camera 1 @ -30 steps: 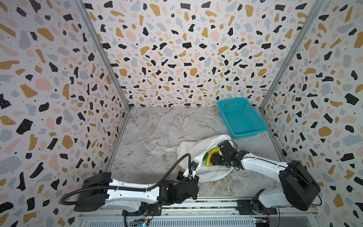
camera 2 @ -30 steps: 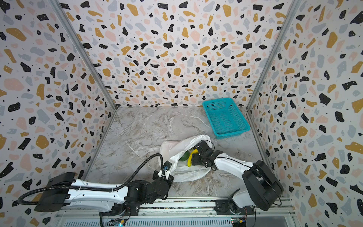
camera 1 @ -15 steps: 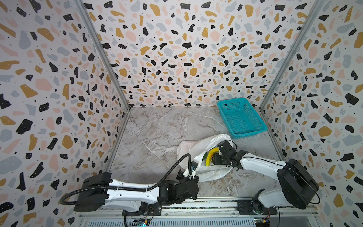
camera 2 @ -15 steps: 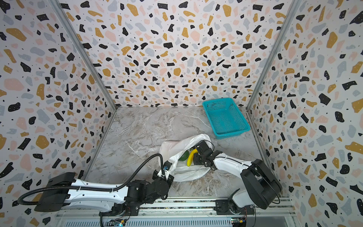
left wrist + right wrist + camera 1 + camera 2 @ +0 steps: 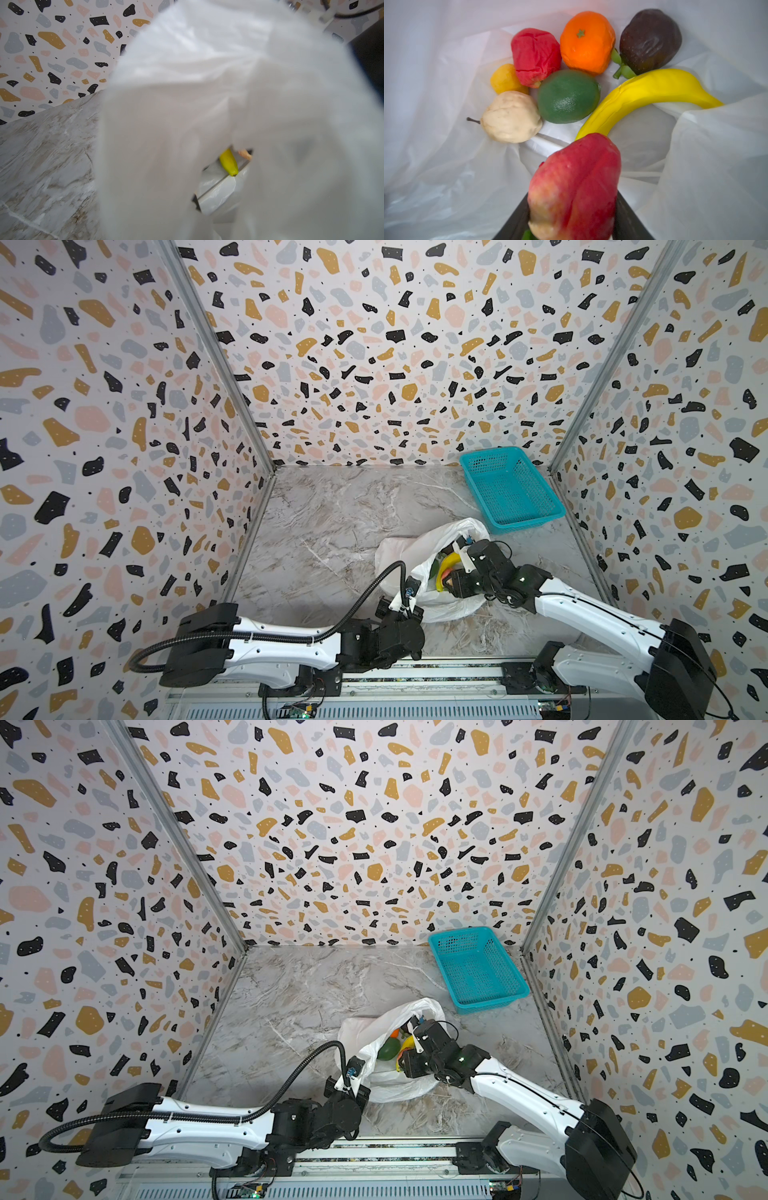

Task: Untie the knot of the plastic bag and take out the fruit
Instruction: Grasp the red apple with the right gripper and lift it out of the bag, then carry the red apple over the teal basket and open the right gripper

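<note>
The plastic bag (image 5: 397,549) lies crumpled on the bench (image 5: 332,522), mouth open.

The left pincer (image 5: 411,593) sits at the bag's near rim, closed tight on the film. White plastic is drawn up to it and fills most of the left wrist view, blurred.

The right pincer (image 5: 449,578) is inside the bag's mouth, partly closed around a pink-red fruit (image 5: 575,187). The black fingers (image 5: 512,224) show on either side of it in the right wrist view.

Other fruit rests on the bag's floor, deeper in than the held piece:
- a banana (image 5: 650,93), curved, closest to it
- a green fruit (image 5: 568,96) just beside the banana
- past those, an orange (image 5: 586,41) between a red fruit (image 5: 534,56) and a dark purple fruit (image 5: 650,39)
- a beige pear (image 5: 510,117) and a small yellow fruit (image 5: 505,79) beside the red one

A teal mesh basket (image 5: 507,489) stands on the bench behind the bag, to its right, near it but apart.
</note>
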Controlling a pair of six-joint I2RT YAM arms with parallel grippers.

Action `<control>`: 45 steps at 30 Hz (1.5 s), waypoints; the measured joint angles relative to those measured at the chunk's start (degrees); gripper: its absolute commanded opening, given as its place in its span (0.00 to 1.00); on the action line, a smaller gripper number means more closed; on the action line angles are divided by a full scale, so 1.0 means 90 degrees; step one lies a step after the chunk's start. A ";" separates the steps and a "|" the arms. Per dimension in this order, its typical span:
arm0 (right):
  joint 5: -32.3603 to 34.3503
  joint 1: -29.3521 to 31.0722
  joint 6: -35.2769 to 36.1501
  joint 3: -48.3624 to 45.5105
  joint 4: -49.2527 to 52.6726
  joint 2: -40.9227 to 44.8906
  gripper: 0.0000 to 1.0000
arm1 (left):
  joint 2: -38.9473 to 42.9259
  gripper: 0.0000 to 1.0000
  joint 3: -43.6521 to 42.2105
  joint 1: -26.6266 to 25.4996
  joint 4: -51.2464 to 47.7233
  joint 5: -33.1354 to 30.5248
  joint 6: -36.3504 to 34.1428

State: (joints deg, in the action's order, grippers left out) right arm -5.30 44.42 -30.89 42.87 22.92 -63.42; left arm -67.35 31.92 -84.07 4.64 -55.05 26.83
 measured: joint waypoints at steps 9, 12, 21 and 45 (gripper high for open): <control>-0.0352 -0.0231 0.0568 0.1848 0.1311 0.0376 0.36 | -0.0097 0.00 0.0112 0.0000 -0.0180 -0.0347 0.0114; -0.0495 -0.0714 0.0738 0.2385 0.1690 0.0393 0.36 | -0.0097 0.00 0.0114 0.0000 -0.0233 -0.0427 0.0114; -0.0952 -0.2992 0.1212 0.3534 0.1547 -0.0374 0.36 | -0.0090 0.00 0.0114 0.0000 -0.0333 -0.0461 0.0112; 0.0189 -0.4809 0.1290 0.5217 -0.0651 -0.5996 0.48 | 0.0267 0.00 -0.0260 0.0000 0.0141 -0.0253 0.0100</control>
State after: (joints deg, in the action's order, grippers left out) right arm -3.60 1.15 -19.29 89.82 17.06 -117.38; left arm -64.95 29.58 -84.07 5.91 -57.32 27.73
